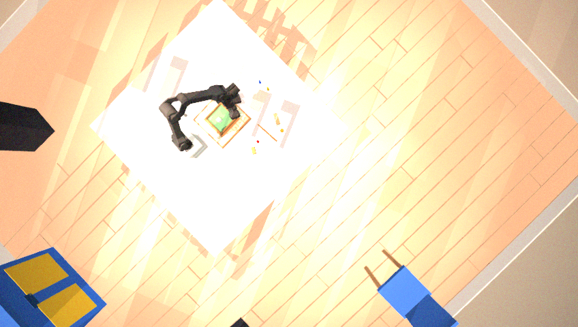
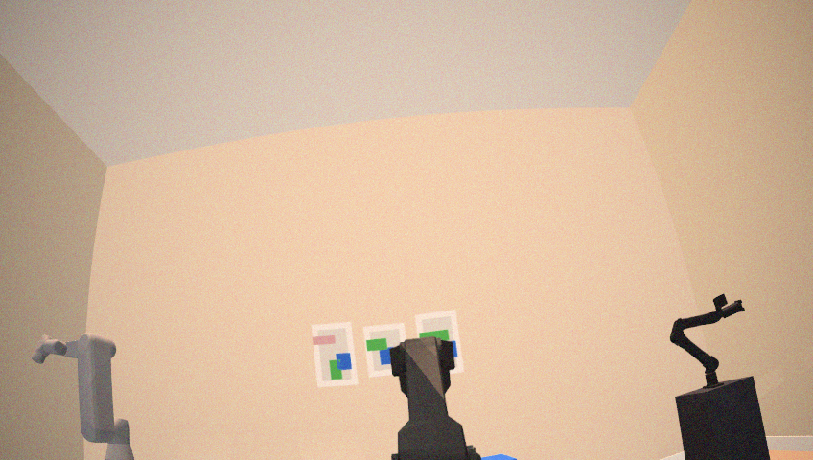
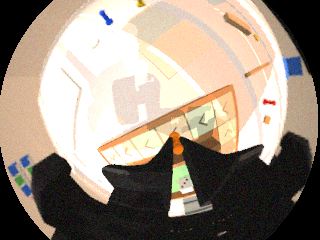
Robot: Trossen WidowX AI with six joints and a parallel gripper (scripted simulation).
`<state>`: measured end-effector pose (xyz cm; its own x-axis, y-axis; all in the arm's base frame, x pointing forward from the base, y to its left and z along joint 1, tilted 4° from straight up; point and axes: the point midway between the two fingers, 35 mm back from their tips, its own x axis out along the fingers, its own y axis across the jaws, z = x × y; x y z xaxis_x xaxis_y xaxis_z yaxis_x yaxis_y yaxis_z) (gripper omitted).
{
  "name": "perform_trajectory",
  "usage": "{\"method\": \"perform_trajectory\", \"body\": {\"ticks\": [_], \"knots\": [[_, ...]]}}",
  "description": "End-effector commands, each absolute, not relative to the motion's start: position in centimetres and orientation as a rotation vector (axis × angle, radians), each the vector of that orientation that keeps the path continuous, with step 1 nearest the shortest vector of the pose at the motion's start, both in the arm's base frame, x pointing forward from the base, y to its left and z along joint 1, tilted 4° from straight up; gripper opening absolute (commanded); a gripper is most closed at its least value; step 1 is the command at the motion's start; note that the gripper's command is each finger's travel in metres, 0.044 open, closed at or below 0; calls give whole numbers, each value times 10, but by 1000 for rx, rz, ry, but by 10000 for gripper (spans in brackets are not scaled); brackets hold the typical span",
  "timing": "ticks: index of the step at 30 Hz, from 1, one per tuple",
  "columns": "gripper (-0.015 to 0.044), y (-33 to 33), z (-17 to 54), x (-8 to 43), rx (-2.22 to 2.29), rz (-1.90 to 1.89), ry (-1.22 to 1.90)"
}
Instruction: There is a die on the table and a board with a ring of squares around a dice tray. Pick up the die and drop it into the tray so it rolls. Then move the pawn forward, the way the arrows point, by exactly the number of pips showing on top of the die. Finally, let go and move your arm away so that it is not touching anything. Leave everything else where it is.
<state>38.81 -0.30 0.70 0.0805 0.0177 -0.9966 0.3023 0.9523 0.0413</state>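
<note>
My gripper (image 3: 175, 139) (image 1: 234, 116) is shut on the orange pawn (image 3: 178, 149), low over the board's row of arrow squares. The fingers hide part of that row, and I cannot tell whether the pawn touches the board. The board (image 3: 145, 143) (image 1: 235, 134) has an orange rim and cream squares with arrows, one square greenish. The dice tray (image 3: 176, 173) (image 1: 223, 112) is green inside with brown walls. The pale die (image 3: 184, 182) (image 1: 219, 119) lies in it; several dark pips show on top, too blurred to count surely.
A blue piece (image 3: 105, 18) (image 1: 260, 82) and a yellow piece (image 3: 140, 3) (image 1: 268, 88) stand beyond the board. A red piece (image 3: 269, 102) (image 1: 257, 141), a stick (image 3: 257, 69) (image 1: 267, 133), a tan block (image 3: 237, 23) (image 1: 277, 118) and a small block (image 3: 267, 120) (image 1: 253, 150) lie to the right.
</note>
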Motion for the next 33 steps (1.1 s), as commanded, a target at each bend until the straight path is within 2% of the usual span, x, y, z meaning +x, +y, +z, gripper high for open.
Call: {"method": "perform_trajectory", "body": {"ticks": [1, 15, 20, 33], "knots": [[0, -4, 29, 393, 266, -220, 1464], [0, -8, 129, 380, 266, -220, 1464], [0, -5, 129, 378, 266, -220, 1464], [0, 55, 96, 352, 269, -217, 1469]]}}
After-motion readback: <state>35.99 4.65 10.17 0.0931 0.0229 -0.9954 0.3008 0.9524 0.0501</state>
